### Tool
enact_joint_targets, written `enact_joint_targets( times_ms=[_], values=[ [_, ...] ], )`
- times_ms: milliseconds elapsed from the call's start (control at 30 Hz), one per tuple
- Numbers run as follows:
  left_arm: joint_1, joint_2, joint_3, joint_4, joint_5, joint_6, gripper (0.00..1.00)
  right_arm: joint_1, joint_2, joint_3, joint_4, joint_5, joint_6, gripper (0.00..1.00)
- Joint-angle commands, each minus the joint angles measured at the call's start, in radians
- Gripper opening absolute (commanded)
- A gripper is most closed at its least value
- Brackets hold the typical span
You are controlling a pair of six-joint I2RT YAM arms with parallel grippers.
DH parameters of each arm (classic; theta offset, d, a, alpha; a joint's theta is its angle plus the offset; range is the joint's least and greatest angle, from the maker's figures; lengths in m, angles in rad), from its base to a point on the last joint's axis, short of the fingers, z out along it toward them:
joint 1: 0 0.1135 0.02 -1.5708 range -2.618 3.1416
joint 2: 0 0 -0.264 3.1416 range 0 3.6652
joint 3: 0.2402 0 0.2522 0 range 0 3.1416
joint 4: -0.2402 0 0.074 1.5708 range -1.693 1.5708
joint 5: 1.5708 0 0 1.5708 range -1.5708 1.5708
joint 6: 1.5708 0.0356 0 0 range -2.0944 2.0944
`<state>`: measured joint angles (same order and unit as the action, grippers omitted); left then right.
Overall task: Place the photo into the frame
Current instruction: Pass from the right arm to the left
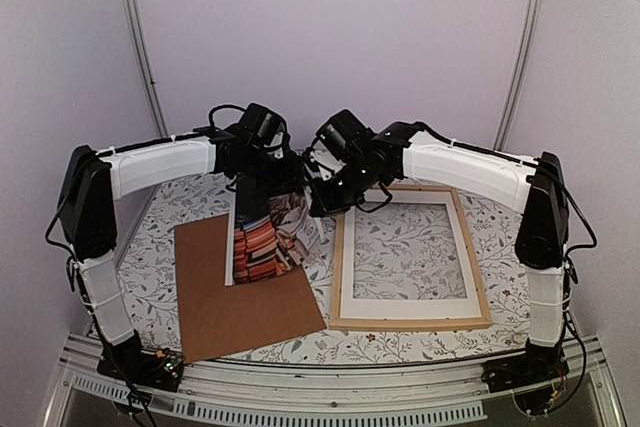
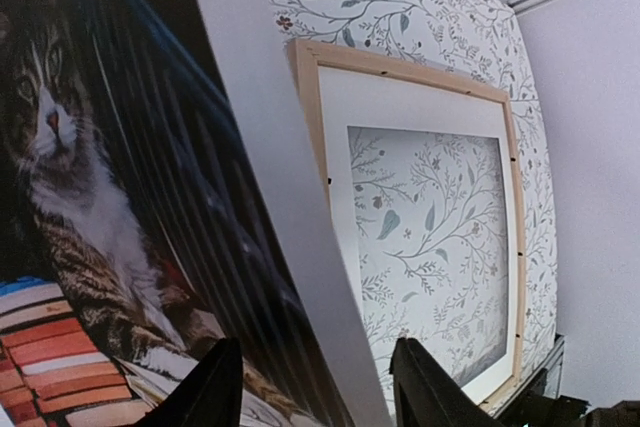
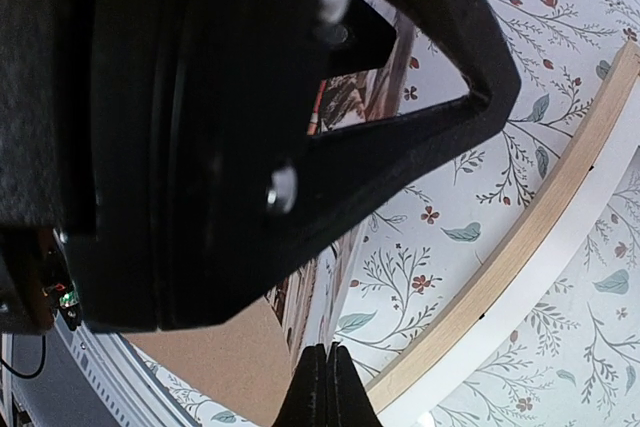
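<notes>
A: Checking tools first. R tool [image 3: 320, 379] is pressed together on the photo's [image 1: 268, 237] upper edge, it seems; the sheet runs edge-on right into the tips in the wrist view.
B: And L?
A: L tool [image 2: 318, 392] has its fingers [image 2: 215, 387] spread, w/ the photo's upper part btwn them. No pinch seen.
B: Where's the photo exactly?
A: Raised and tilted above the bench [image 1: 165, 209], lower end over or on the brown backing board [image 1: 230, 312], can't tell which. It's just left of the wooden frame [image 1: 410, 324], not in it yet. A white mat [image 1: 400, 305] lies inside the frame.
B: Risks?
A: A few, imo. It's a one-tool hold on a big floppy print, and it bows in the L wrist view, so a corner could drag on the board and crease. If L shuts off-square, it may kink the sheet. If R lets go before L pinches firmly, the print drops. The frame's only slightly bigger, so a skewed approach lands an edge on the wood bar or shoves the mat.
B: So?
A: Both pinches sure, square to the frame, lower slowly.
</notes>
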<state>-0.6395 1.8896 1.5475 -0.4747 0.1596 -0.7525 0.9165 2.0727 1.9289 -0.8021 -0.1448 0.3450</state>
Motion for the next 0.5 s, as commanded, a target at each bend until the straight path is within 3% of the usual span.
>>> enact_joint_targets(
  times_ms=[0,233,467],
  values=[
    [-0.017,0.002,0.031,-0.022,-0.038,0.025,0.5,0.008,0.014,-0.008,0.026,-0.015,0.009,0.0],
    [-0.02,0.003,0.037,-0.021,-0.044,0.029,0.33,0.008,0.017,-0.01,0.03,-0.022,0.014,0.01],
    [-0.022,0.009,0.037,-0.017,-0.028,0.029,0.23,0.011,0.02,-0.011,0.046,-0.045,0.018,0.03]
  ],
)
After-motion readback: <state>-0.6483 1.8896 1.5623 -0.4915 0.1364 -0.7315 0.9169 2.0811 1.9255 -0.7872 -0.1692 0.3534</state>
